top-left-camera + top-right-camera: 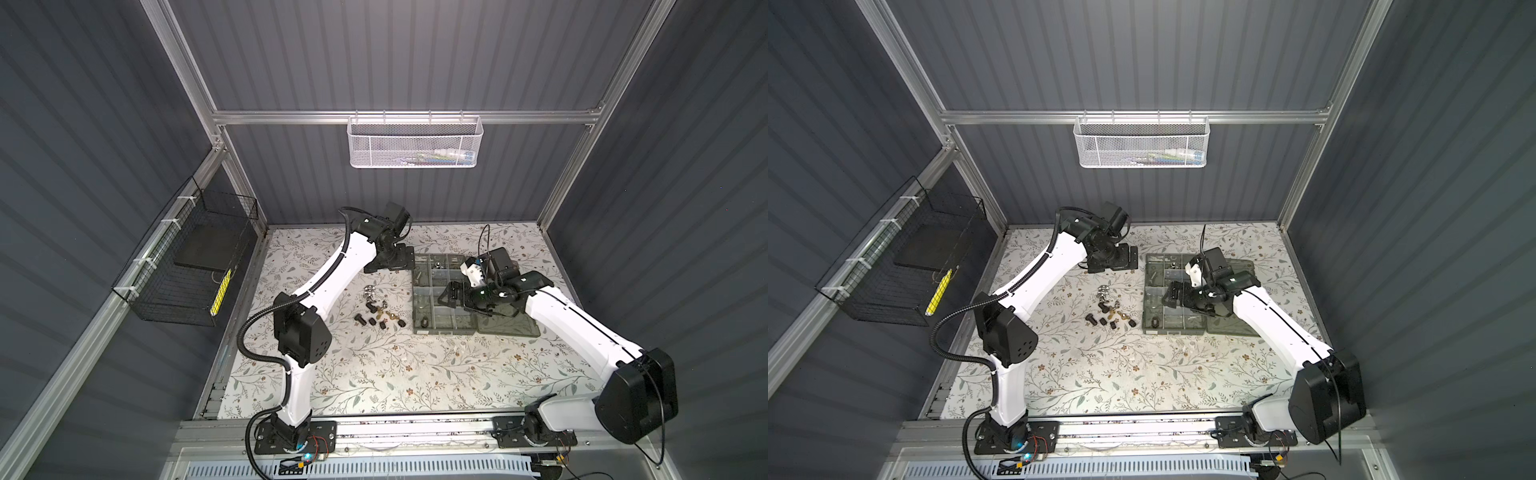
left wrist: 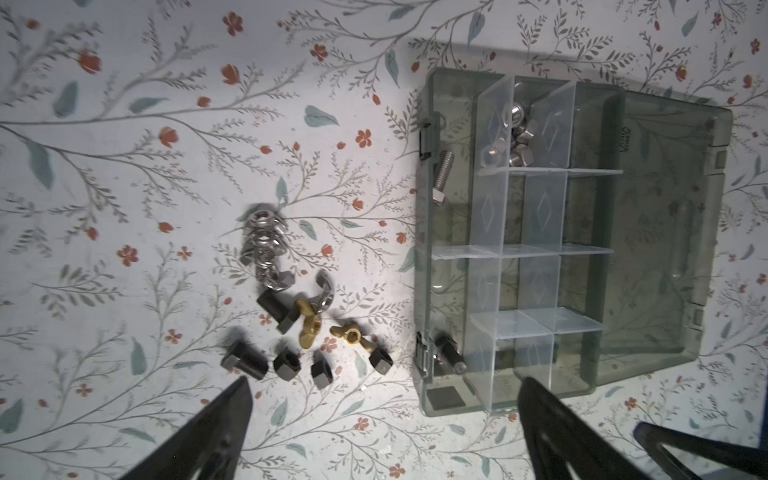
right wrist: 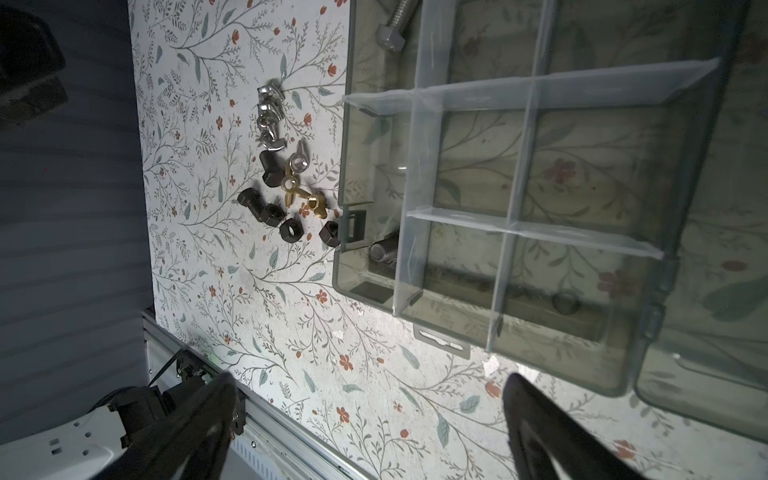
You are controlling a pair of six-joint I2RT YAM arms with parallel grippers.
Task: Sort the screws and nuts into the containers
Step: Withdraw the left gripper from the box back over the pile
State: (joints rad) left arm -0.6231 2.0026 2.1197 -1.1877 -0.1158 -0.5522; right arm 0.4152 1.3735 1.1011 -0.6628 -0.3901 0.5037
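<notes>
Loose screws and nuts [image 1: 376,309] [image 1: 1111,309] lie in a small heap left of the grey-green organiser box [image 1: 444,331] [image 1: 1173,331]. The heap [image 2: 291,299] [image 3: 282,178] mixes silver nuts, black bolts and nuts, and brass wing nuts. In the containers I see silver nuts [image 2: 517,133], a silver bolt [image 2: 441,178] and a black bolt [image 2: 451,353]. My left gripper [image 1: 395,262] [image 2: 384,399] hangs open behind the heap, holding nothing. My right gripper [image 1: 451,293] [image 3: 370,395] is open and empty over the box.
The box lid [image 1: 511,326] lies open flat on the right. A white mesh basket [image 1: 415,141] hangs on the back wall and a black wire basket [image 1: 187,266] on the left wall. An aluminium rail [image 1: 415,428] runs along the front.
</notes>
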